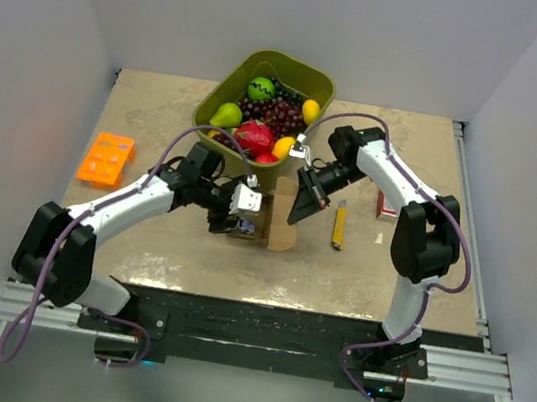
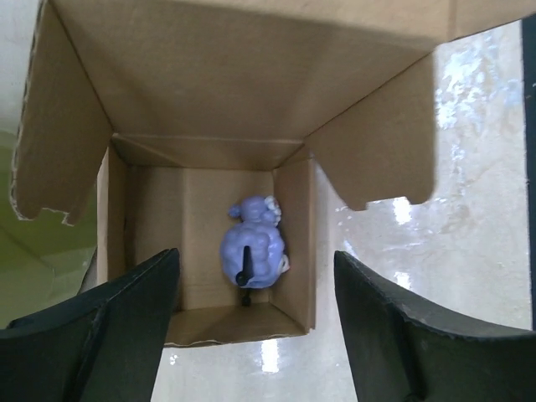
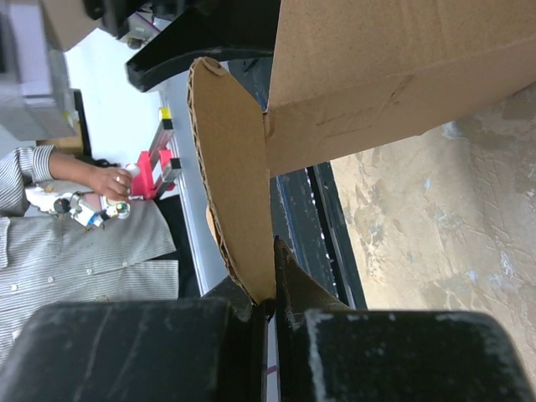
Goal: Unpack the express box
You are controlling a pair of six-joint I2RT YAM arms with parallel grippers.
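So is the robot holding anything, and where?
The right gripper pinches the express box by the edge of one open flap. The left gripper is open over it, holding nothing.

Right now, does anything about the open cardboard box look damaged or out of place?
One flap of the express box, at the left of the left wrist view, has a ragged, torn-looking lower edge. The right gripper is shut on a second flap. The purple toy figure inside looks whole.
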